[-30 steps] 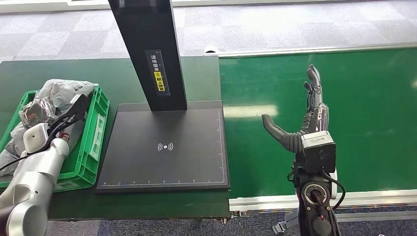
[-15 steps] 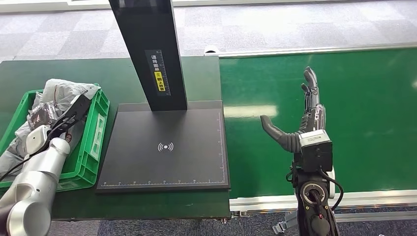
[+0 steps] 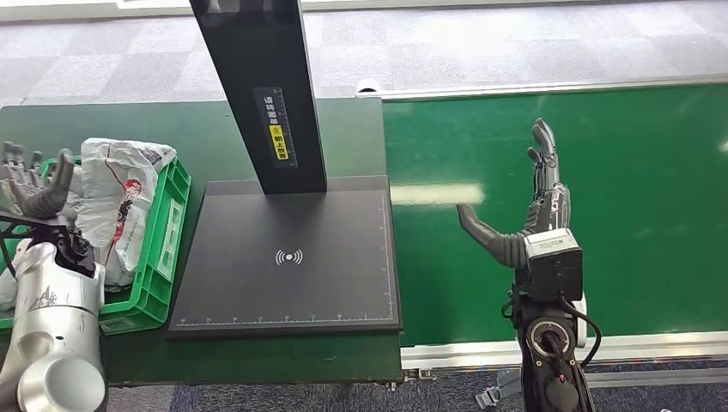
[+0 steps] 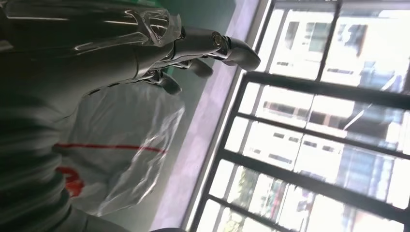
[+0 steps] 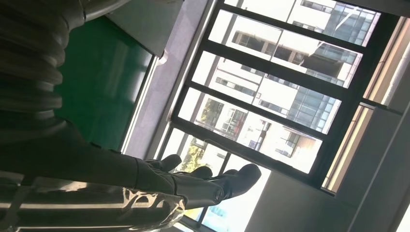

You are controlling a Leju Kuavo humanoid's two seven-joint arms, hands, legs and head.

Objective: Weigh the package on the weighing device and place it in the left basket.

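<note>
A white plastic-wrapped package (image 3: pixel 120 202) with red and black print lies in the green basket (image 3: pixel 169 245) at the left; it also appears as package (image 4: pixel 121 145) in the left wrist view. My left hand (image 3: pixel 34 189) is raised beside the basket with fingers spread upward, holding nothing; in its own wrist view the left hand (image 4: pixel 159 53) is above the package. The black weighing device (image 3: pixel 288 257) with its dark upright column stands bare in the middle. My right hand (image 3: pixel 528 206) hovers open over the green conveyor belt (image 3: pixel 652 215), thumb out, fingers straight; the right hand (image 5: pixel 193 186) holds nothing.
Other bagged parcels (image 3: pixel 7 287) lie at the basket's left end. The scale sits on a dark green table (image 3: pixel 103 129). The belt's pale front rail (image 3: pixel 652 343) runs along the near edge, grey tiled floor beyond.
My left hand has lifted out of the basket and turned its fingers upward, leaving the white package lying there uncovered. The right hand has barely moved.
</note>
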